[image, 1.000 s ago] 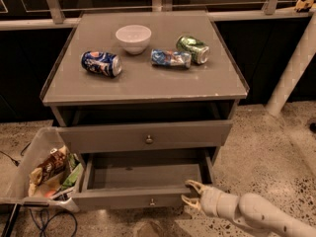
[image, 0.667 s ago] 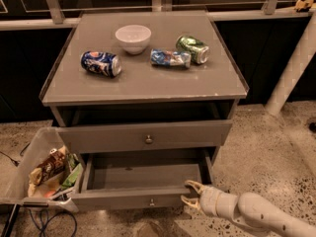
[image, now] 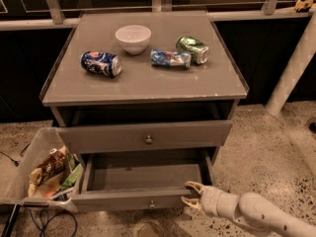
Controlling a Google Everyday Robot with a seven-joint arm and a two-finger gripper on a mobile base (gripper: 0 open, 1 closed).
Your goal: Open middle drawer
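So the middle drawer (image: pixel 148 177) is already pulled well out, low in the centre of the frame, with its shallow grey inside showing nothing in it and its small knob (image: pixel 152 203) facing the camera. The taller-fronted drawer (image: pixel 118 137) above it sits much further in, with a dark gap left under the tabletop (image: pixel 148 85).

The claw (image: pixel 191 194) is found at the lower right, right at the right-hand end of the drawer's front. Its two pale fingers (image: pixel 193 185) are spread apart, one above the other, and nothing is seen held between them. Whether the front is actually being touched can't be made out. The knob is well off to its left, so the job looks pretty much done.

What could still go wrong, imo:

- If the claw gets backed away crooked, a fingertip could be snagged on the drawer's corner, and the drawer shoved partway back in or twisted on its runners.
- If more pulling is done from that corner, the drawer could be racked sideways or dragged clean off its slides.
- A knock to the cabinet could set things rolling: the blue can (image: pixel 101 64) and green can (image: pixel 192 49) are lying on their sides up top, near the white bowl (image: pixel 133 37).
- The bin (image: pixel 17 179) at lower left sits just beside the drawer's left end, so a sideways jolt could be passed straight into it.
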